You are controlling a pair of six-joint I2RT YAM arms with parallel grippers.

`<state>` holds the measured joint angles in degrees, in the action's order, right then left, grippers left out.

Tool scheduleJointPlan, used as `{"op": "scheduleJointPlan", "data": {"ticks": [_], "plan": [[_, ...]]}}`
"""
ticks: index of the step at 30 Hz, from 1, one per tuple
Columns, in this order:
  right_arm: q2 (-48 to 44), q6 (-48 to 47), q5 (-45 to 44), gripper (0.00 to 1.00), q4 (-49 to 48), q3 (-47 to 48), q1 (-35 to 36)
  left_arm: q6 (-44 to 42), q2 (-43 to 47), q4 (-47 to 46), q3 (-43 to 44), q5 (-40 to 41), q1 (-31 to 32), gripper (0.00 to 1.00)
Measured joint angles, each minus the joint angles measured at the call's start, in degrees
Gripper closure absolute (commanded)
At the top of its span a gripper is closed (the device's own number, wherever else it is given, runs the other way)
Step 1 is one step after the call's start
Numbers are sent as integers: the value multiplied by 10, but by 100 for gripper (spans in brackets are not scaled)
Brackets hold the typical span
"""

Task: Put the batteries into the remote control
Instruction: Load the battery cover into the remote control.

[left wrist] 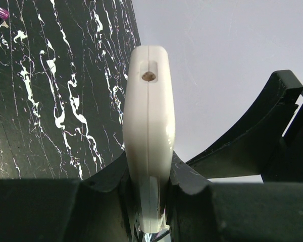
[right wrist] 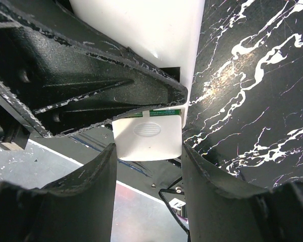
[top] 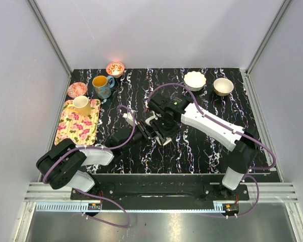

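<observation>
One small flat white plastic remote control, edge-on at mid-table, clamped in left gripper; round hole in its end. Right gripper jaws straddle its ribbed end, grip we can't tell. Four round bowls, two cups.

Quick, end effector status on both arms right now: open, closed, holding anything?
Left end effector: closed on the remote control, held edge-on.
Right end effector: closed on the remote's white battery cover, gripped by its two sides.
</observation>
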<state>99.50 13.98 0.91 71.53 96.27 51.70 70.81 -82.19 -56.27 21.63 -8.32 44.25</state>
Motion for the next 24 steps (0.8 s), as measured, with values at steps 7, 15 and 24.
{"op": "scheduleJointPlan", "data": {"ticks": [7, 15, 24], "plan": [[-2, 0, 0, 100, 0, 0, 0, 0, 0, -2, 0, 0, 0, 100], [-9, 1, -6, 100, -6, 0, 0, 3, 0, -4, 0, 0, 2, 100], [-10, 2, -13, 100, -9, 0, 0, 7, 0, -7, 0, 0, 3, 100]]}}
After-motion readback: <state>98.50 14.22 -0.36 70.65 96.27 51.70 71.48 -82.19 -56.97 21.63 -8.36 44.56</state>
